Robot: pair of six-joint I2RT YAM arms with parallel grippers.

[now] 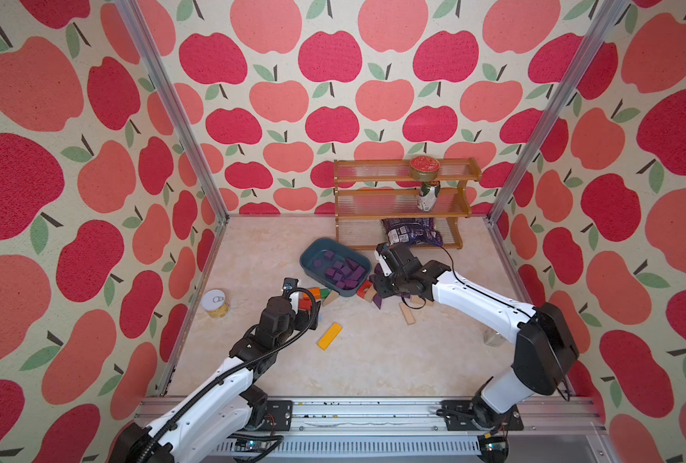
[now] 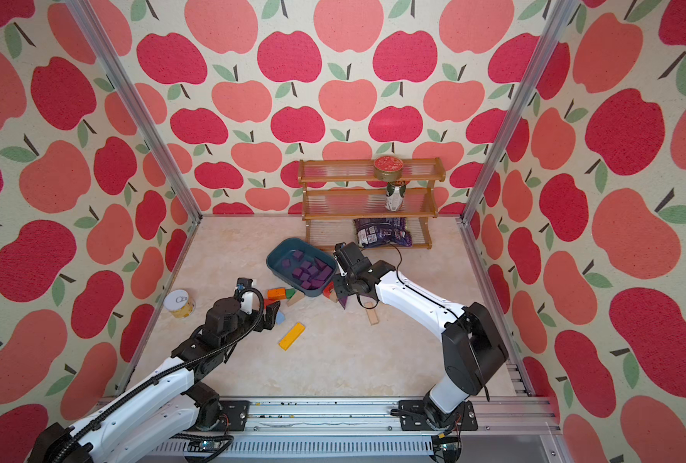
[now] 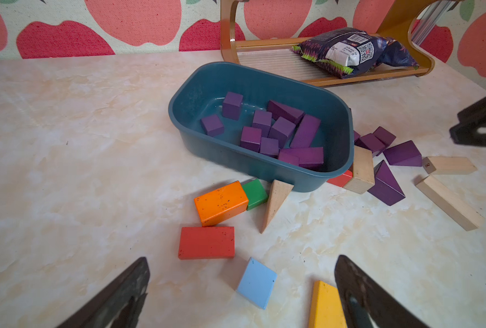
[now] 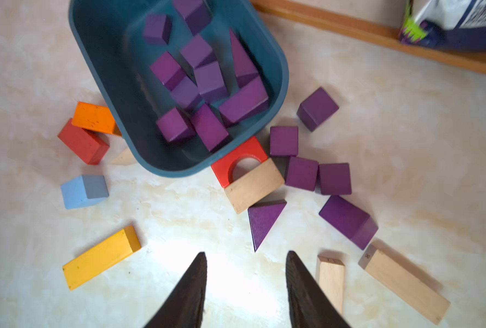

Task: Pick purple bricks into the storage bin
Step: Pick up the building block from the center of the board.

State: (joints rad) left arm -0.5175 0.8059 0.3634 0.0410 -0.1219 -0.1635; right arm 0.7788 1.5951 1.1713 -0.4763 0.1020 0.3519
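The teal storage bin (image 1: 313,245) (image 2: 280,247) sits mid-table, and several purple bricks (image 1: 343,270) (image 3: 281,130) (image 4: 205,85) lie inside it. More purple bricks (image 4: 301,173) (image 3: 403,154) lie loose on the table just right of the bin, among them a wedge (image 4: 264,221) (image 1: 377,300). My right gripper (image 4: 246,252) (image 1: 379,286) hovers over these loose bricks, open by a moderate gap, with only bare table between its fingers. My left gripper (image 3: 242,258) (image 1: 313,310) stands wide open and empty, low over the coloured blocks in front of the bin.
Orange (image 3: 220,203), red (image 3: 206,242), green (image 3: 254,193), light-blue (image 3: 257,282) and yellow (image 1: 329,336) blocks lie before the bin. A red arch (image 4: 239,159) and tan blocks (image 4: 253,184) (image 1: 406,313) crowd its right corner. A wooden rack (image 1: 403,200) with a snack bag (image 1: 411,232) stands behind; a can (image 1: 216,303) stands left.
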